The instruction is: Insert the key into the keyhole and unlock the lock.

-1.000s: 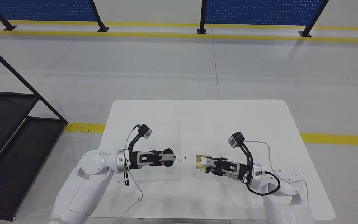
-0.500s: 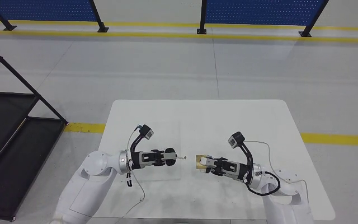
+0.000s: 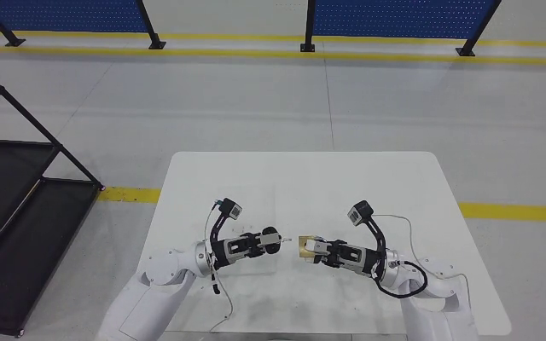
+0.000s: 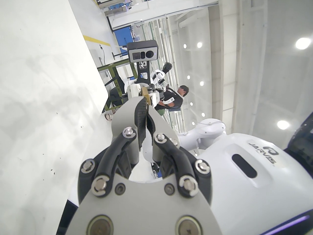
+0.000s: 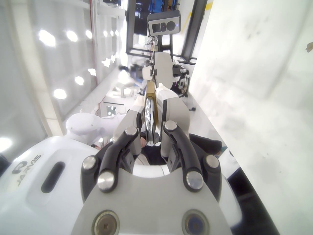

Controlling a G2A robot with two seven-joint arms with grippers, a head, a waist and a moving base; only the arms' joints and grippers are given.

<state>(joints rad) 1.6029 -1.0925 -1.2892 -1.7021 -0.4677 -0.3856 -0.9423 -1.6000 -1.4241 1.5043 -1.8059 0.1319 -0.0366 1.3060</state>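
So I'm working over a white table (image 3: 358,170) with rounded corners, and it's sitting on a pale grey floor (image 3: 256,102) with a yellow stripe (image 3: 495,210) passing under it. Up close the top is looking pretty scuffed. Grey smudges (image 4: 34,62) are showing across it, little dark specks (image 4: 51,171) are lying scattered near one edge, and a small brownish scrap or mark (image 5: 309,47) is sitting on it too. A faint line (image 3: 275,205) is running front to back across the middle.
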